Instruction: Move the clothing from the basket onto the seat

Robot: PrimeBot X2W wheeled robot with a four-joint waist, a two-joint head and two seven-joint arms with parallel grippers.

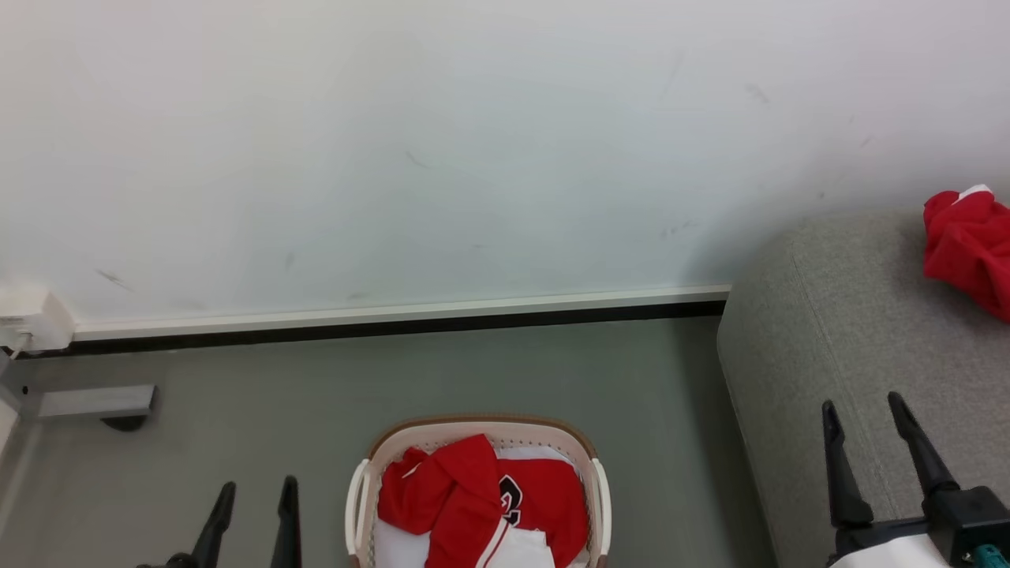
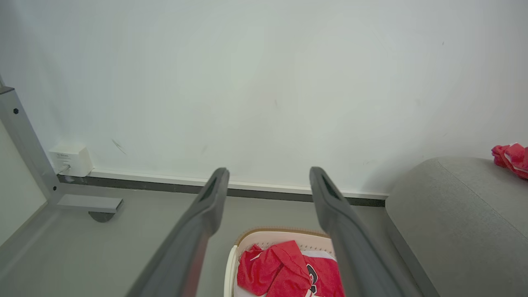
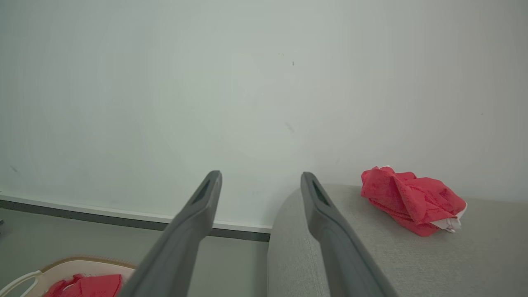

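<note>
Red and white jersey clothing with a black numeral lies in the cream basket on the floor at bottom centre; it also lies in the basket in the left wrist view and the basket in the right wrist view. Another crumpled red garment rests on the grey seat at right, also seen as the garment in the right wrist view. My left gripper hovers open, left of the basket. Over the seat's front edge my right gripper stands open and empty.
A white wall with a dark baseboard runs behind. A grey metal frame foot with a caster and a white wall box sit at far left. Grey floor lies between the basket and the seat.
</note>
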